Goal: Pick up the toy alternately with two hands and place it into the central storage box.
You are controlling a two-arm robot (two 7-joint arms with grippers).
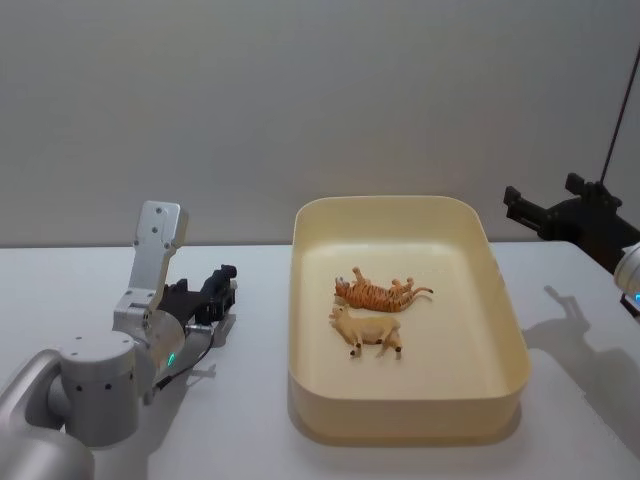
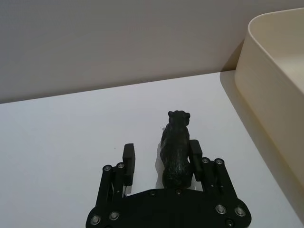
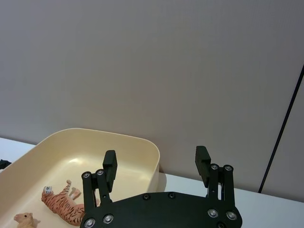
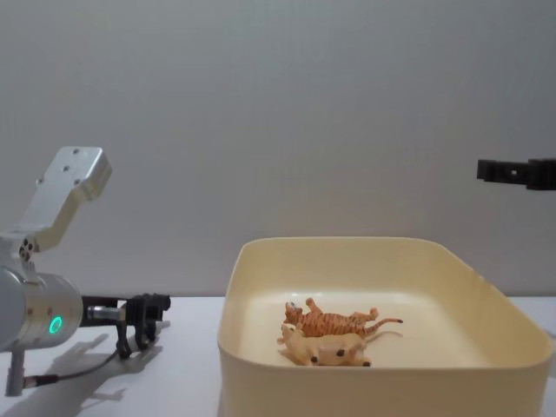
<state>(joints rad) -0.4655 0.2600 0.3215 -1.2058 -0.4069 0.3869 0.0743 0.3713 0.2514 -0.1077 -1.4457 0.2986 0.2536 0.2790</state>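
**Left gripper set around the black toy beside the tub**

The left gripper (image 2: 161, 159), black and slim-fingered on a thick silver arm with a green ring light, sits low over the white tabletop (image 1: 250, 420) to the left of the large cream-yellow plastic storage box (image 1: 300, 300). A small black toy animal (image 2: 175, 147) lies between its fingers, head pointing away from the wrist. One finger rests against the toy's flank; the other stands off with a clear gap, so the jaws are still open and nothing is gripped yet.

To do this step well, I would close evenly on the toy's body, checking that the offset does not push the figure sideways or roll it as the far finger comes in. Once held, lift straight up before travelling.

The box wall stands near on the toy's right and rises well above it, so the toy must clear the rim (image 2: 266, 19) before crossing. Inside lie an orange striped toy tiger (image 1: 380, 292) and a pale tan toy animal (image 1: 368, 328), both on their sides near the middle and touching or nearly so; the box floor around them is open for a drop.

The right gripper (image 3: 156, 164) hangs high with its fingers spread and empty, above the box's right side, well apart from the left arm's likely path.
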